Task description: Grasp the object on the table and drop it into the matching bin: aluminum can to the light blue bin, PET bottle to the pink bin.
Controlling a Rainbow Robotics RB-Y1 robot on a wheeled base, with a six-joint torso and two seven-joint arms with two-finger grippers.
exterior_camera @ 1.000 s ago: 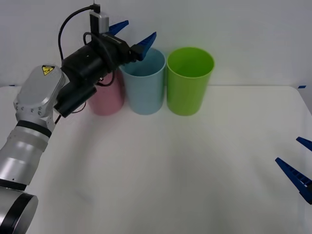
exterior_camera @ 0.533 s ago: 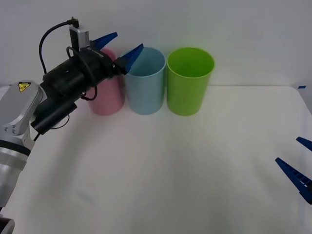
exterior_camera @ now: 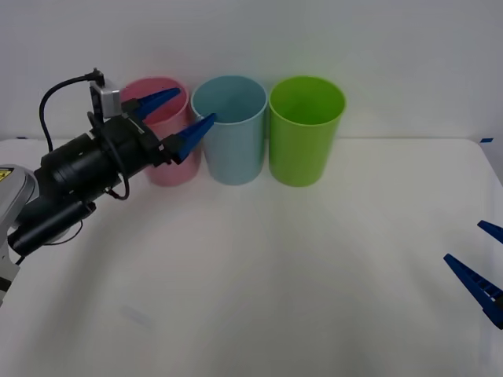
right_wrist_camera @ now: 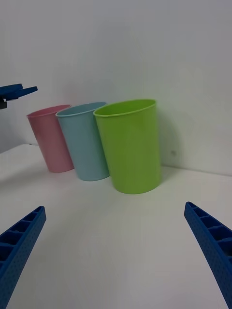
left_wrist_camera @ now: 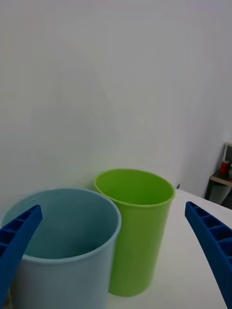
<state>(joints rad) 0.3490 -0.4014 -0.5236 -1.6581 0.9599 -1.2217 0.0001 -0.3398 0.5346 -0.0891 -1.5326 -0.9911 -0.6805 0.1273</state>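
The aluminum can is nowhere I can make out from where I stand; whether it lies inside one of the bins I cannot tell, since their depths are hidden or too dim to read. The light blue bin (exterior_camera: 229,129) stands upright at the back of the white counter (exterior_camera: 275,267), in the middle of a row of three: the pink bin (exterior_camera: 167,149) is just beside it on the robot's left, and a lime green bin (exterior_camera: 306,129) is just beside it on the right, their walls close or touching. The left claw (exterior_camera: 174,118) is raised above the counter in front of the pink bin, its two blue ribbed fingers spread apart with nothing between them, the lower fingertip (exterior_camera: 203,124) reaching across to the near rim of the light blue bin. From the left wrist, the light blue bin (left_wrist_camera: 63,246) sits close below with the lime green bin (left_wrist_camera: 137,227) next to it. The right claw (exterior_camera: 487,267) waits raised above the counter's right edge, well apart from the bins, its fingers likewise spread wide and holding nothing; from its wrist the three bins stand in a row ahead, the lime green one (right_wrist_camera: 130,145) nearest.
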